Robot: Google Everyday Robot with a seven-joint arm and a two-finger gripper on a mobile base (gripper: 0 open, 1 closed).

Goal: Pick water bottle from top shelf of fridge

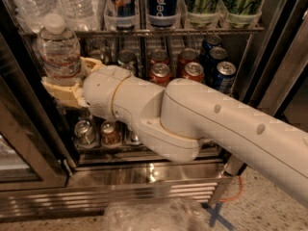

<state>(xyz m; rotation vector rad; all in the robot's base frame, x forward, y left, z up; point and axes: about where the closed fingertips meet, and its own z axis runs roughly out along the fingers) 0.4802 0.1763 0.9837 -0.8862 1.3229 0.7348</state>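
Tan gripper (67,77) clenched around lower part of water bottle (58,49), at fridge (144,192) left side

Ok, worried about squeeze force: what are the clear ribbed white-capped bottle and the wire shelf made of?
Clear ribbed bottle, in the gripper at left: thin glossy plastic, seemingly; it's see-through. Wire shelf: likely steel, with grey metallic sheen.

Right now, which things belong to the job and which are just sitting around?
Job: water bottle, clamped in the gripper at the left, by the top shelf; the fridge.
Just there: Pepsi drink, other water bottles on that shelf, soda cans below it, blue tape cross on the floor.
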